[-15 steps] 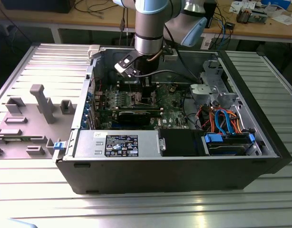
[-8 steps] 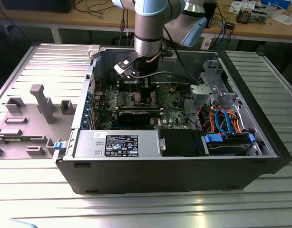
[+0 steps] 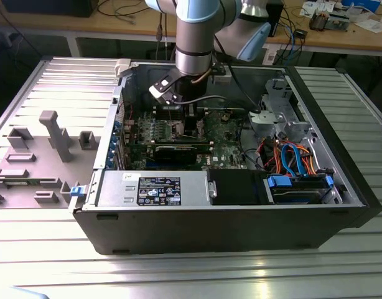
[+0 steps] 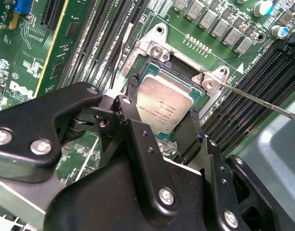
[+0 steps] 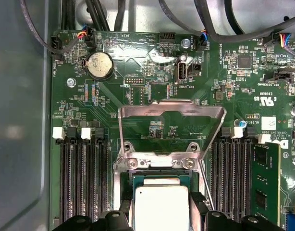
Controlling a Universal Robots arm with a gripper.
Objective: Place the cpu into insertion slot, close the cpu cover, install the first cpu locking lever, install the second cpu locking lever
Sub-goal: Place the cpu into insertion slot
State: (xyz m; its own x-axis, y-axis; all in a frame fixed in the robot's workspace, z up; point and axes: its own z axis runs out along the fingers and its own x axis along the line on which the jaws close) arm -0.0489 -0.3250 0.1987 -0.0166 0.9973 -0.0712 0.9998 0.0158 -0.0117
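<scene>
Jaws first: the gripper [image 4: 162,103] has them drawn in to the cpu's width, one black finger on each of two opposite edges, and the cpu [image 4: 165,107] looks pinched between them, silver top up. It's right over the slot [image 4: 178,72] and looks square to it in both wrist views. Whether it's down on the contacts or just clear of them, I can't tell. To my eye this is the delicate bit: keep the chip dead level, bring it straight down with no sideways slide across the contact field, and let it settle without being pressed. When the jaws let go they should part only a little, because the metal rim and the levers crowd in close. The cover [image 5: 138,109] is swung back on its hinge, well clear of the jaws, with bare board showing through its window. One thin lever [image 4: 253,98] angles away from the slot's corner and another [image 4: 119,55] lies along the far side, both unlatched by the look of them. Memory slots [image 5: 82,183] flank the socket. Wider out, the arm [image 3: 194,37] drops straight into the open case [image 3: 241,230] on the ribbed surface [image 3: 191,274].
</scene>
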